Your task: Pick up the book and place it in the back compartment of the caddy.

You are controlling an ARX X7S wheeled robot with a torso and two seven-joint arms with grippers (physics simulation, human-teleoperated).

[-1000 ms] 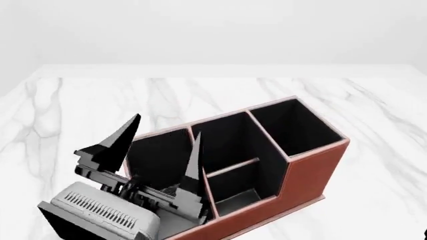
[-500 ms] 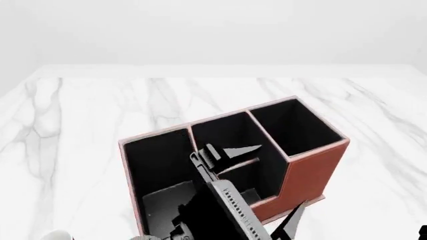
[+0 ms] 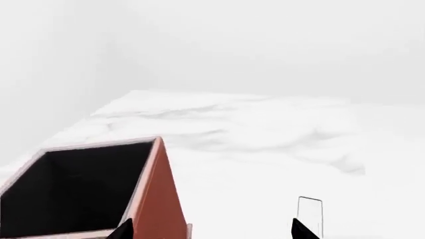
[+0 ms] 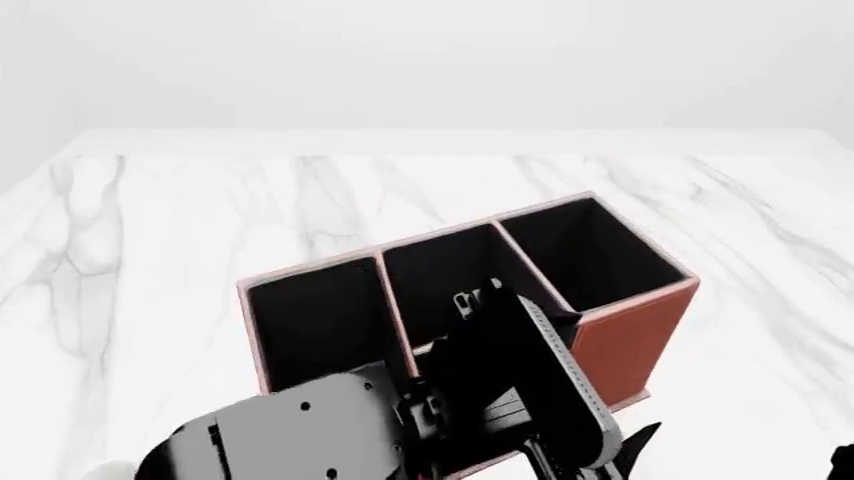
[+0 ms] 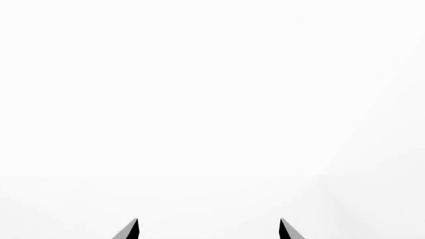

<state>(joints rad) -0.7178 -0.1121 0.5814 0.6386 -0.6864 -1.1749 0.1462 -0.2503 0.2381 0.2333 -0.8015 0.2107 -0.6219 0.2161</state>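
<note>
The red-brown caddy [image 4: 621, 340] stands on the marble table, tall square end to the right. Its back compartment [image 4: 434, 285] shows black and empty above my left arm [image 4: 514, 370], which lies across the caddy's front and hides the middle bay's near half. The left gripper [image 3: 212, 231] is open and empty; one fingertip [image 4: 641, 442] shows beside the caddy's near right corner. In the left wrist view the tall end section [image 3: 79, 184] lies by one fingertip. The right gripper [image 5: 209, 230] is open and empty, facing blank white. The book is not in view.
White marble tabletop [image 4: 174, 230] extends around the caddy on all sides, with its far edge near the wall. A thin upright rectangular outline [image 3: 310, 214] stands on the table near one left fingertip; I cannot tell what it is.
My left arm has swung from the caddy's left section across its front to the right end. The gripper stayed open. The caddy has not moved.
</note>
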